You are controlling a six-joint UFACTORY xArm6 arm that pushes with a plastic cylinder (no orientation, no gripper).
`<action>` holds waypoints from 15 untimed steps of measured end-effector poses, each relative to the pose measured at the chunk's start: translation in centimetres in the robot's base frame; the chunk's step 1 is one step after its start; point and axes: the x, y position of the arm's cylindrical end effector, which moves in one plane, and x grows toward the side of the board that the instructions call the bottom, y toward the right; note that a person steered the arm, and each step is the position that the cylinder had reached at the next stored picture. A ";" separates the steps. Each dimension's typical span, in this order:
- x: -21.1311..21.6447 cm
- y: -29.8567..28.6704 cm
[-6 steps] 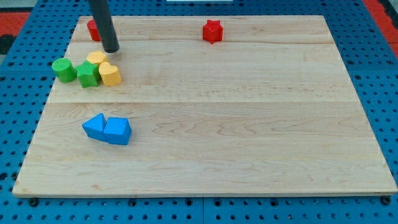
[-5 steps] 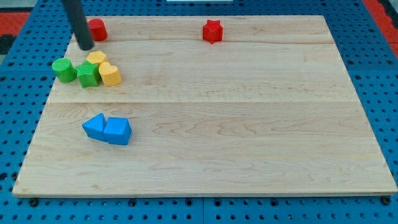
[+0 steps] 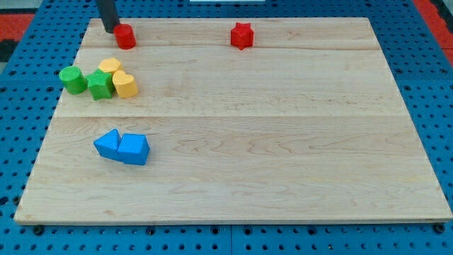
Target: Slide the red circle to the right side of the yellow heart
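The red circle lies near the board's top left corner. My tip stands right against its left side, touching it. The yellow heart lies below, in a cluster with a yellow block, a green star-like block and a green round block. The red circle is above the heart, a short gap away.
A red star-shaped block sits at the top middle. Two blue blocks touch each other at the lower left. The wooden board ends just left of my tip.
My tip swung left from beside the yellow blocks, then up to the red circle's left side. The red circle has slid a little to the right.
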 end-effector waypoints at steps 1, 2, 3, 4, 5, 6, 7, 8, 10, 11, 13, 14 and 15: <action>0.2 2.4; 0.2 4.6; -0.3 1.9; -1.5 -2.6; 2.2 3.2; 7.6 3.9; 8.8 5.8; 8.9 8.3; 6.2 13.0; 7.3 14.0; 7.9 13.5; 3.9 12.5; 5.4 18.2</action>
